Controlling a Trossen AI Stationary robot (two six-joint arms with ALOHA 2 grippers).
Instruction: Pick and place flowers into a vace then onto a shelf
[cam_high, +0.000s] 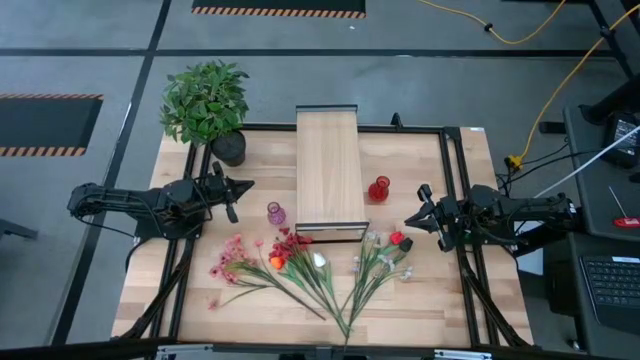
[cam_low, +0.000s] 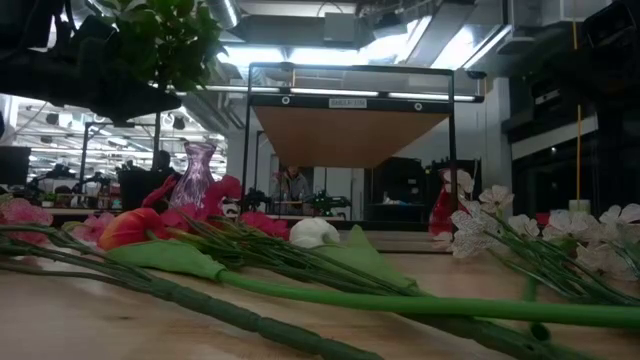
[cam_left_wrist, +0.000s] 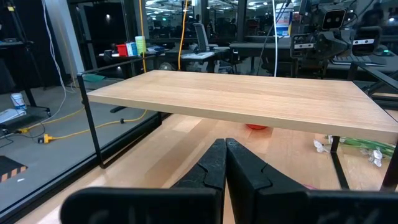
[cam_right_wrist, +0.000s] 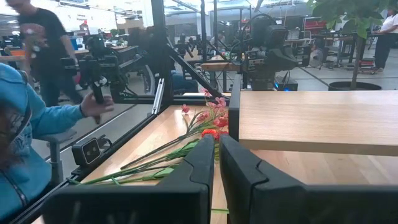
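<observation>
Flowers (cam_high: 300, 262), long green stalks, fanned

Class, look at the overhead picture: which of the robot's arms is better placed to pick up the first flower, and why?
Probably the right. The right gripper, empty, sits right beside the pale flowers; the left gripper, shut and empty, is farther from the pink flowers.

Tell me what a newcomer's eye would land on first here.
Probably the flowers, fanned out loose on the table's near half in front of the shelf, none in a vase yet. The purple vase stands off the shelf's left front corner, the red vase at its right side. The left gripper and right gripper flank the shelf, both shut.
</observation>
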